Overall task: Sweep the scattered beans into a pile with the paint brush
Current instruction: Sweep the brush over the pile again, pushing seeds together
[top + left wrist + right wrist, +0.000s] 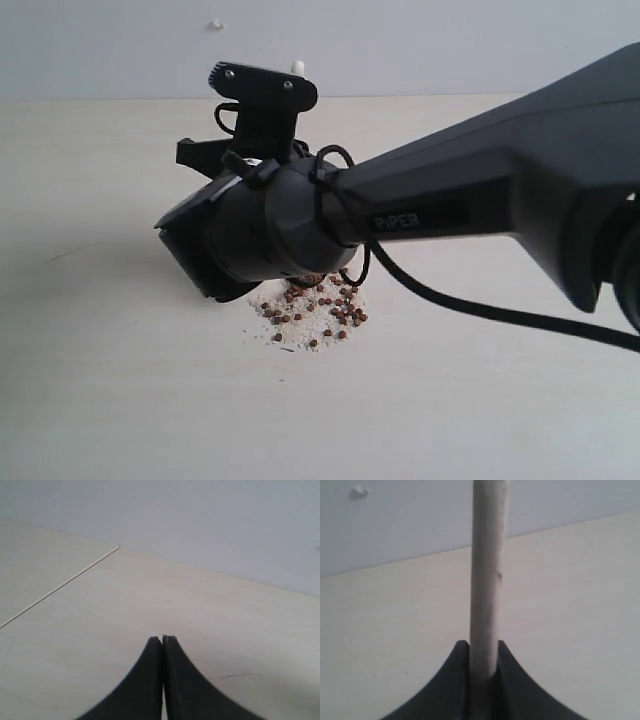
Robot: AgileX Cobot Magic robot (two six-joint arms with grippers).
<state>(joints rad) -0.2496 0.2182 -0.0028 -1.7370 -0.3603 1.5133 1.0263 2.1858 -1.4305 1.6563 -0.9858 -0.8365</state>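
Exterior view — beans [315, 312] on pale tabletop [120, 400], plain wall [450, 45] behind.

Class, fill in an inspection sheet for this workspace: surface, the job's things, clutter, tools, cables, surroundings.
Surface: pale table, smooth, with a thin seam line in the left wrist view.
Job's things: beans lie in one loose patch with whitish crumbs, partly hidden under the right arm. The paint brush shows only its handle; bristles not seen.
Clutter: nothing seen.
Tools: right tool shut on the paint brush handle; left tool shut, empty.
Cables: black cable trails below the right arm.
Surroundings: plain pale wall with a small white mark.
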